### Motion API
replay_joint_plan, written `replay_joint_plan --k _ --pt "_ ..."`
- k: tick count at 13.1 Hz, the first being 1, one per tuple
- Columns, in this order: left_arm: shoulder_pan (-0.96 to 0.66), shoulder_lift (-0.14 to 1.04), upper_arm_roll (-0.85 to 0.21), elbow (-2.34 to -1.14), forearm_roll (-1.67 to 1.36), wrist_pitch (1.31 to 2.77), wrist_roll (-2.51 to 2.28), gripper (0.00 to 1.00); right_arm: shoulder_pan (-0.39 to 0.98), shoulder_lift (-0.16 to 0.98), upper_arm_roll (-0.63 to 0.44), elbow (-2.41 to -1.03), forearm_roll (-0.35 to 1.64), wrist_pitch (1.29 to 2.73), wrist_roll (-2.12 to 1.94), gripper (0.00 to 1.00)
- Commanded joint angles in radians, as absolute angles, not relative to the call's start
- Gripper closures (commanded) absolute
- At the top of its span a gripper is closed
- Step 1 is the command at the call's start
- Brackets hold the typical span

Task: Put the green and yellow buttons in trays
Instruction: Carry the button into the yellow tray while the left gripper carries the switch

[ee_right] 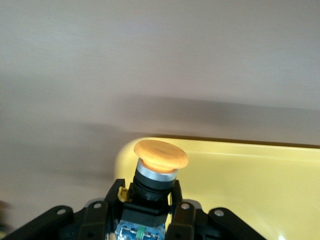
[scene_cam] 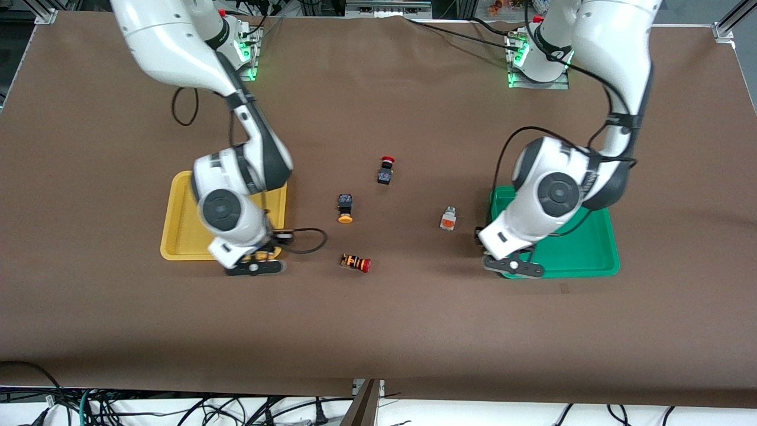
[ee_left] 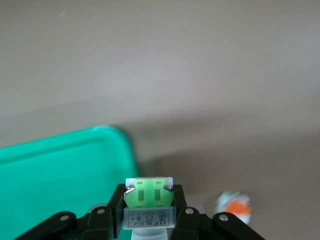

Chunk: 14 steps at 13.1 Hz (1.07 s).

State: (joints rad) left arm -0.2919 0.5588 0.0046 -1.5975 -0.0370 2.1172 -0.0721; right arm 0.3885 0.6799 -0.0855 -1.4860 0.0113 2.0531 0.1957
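Green-faced button point(ee_left: 149, 195) is pinched in my left gripper point(ee_left: 149, 202) over the green tray's point(scene_cam: 585, 251) corner. My right gripper point(ee_right: 150, 200) pinches a yellow-capped button point(ee_right: 160, 156) over the yellow tray's point(scene_cam: 177, 236) corner. Orange-faced button point(scene_cam: 448, 219) and second yellow-capped button point(scene_cam: 345, 208) lie on the worktop point(scene_cam: 378, 331) between the trays.

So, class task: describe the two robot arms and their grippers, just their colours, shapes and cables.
Both arms have glossy white rounded shells with dark grey joint bands and round grey joint caps. Black cables loop along each. The left gripper and right gripper are black with two fingers. Green lights glow at both bases.
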Motion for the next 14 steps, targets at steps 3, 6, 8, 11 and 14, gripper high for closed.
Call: replay_joint_plan --k 3,6,8,11,14 --pt "-0.196 0.566 -0.006 -1.712 -0.032 2.112 0.153 1.00 0.382 0.608 -0.176 -1.690 0.025 2.095 0.029 1.00" --pt "-0.192 0.566 -0.006 -1.830 -0.032 2.263 0.155 1.00 0.379 0.591 -0.209 -1.784 0.026 2.186 -0.023 0.28" --pt "-0.193 0.561 -0.006 -1.842 -0.034 2.295 0.152 0.64 0.385 0.591 -0.201 -1.734 0.025 2.180 -0.023 0.00" --pt "-0.193 0.531 -0.011 -1.824 -0.034 2.258 0.149 0.00 0.428 0.575 -0.097 -1.678 0.025 2.128 0.239 0.00" --pt "-0.216 0.512 -0.058 -1.752 -0.040 2.123 0.044 0.00 0.553 0.604 -0.045 -1.675 0.015 2.179 0.532 0.00"
